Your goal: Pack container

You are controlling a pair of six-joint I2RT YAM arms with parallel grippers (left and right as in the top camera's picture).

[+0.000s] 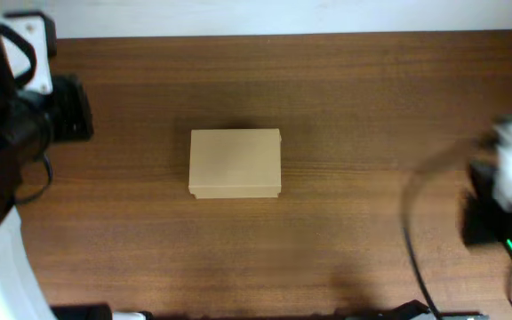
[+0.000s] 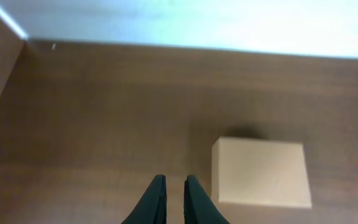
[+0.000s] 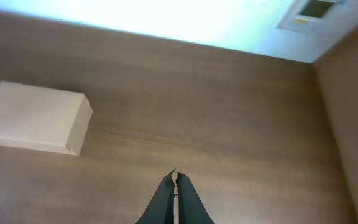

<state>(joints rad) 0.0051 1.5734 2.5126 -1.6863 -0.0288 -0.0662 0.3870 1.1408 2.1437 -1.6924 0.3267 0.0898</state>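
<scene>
The container point(image 1: 235, 163) is a small tan cardboard box with its lid shut, lying flat in the middle of the table. It also shows in the left wrist view point(image 2: 260, 171) and the right wrist view point(image 3: 33, 117). My left gripper point(image 2: 173, 180) holds nothing, its fingers nearly together with a narrow gap, and hangs above bare table well to the left of the box. My right gripper point(image 3: 175, 175) is shut and empty, well to the right of the box. In the overhead view the right arm point(image 1: 505, 196) is blurred at the right edge.
The left arm point(image 1: 25, 107) sits at the table's far left. A black cable point(image 1: 412, 240) loops near the right arm. The brown wooden table point(image 1: 345, 89) meets a pale wall at the back.
</scene>
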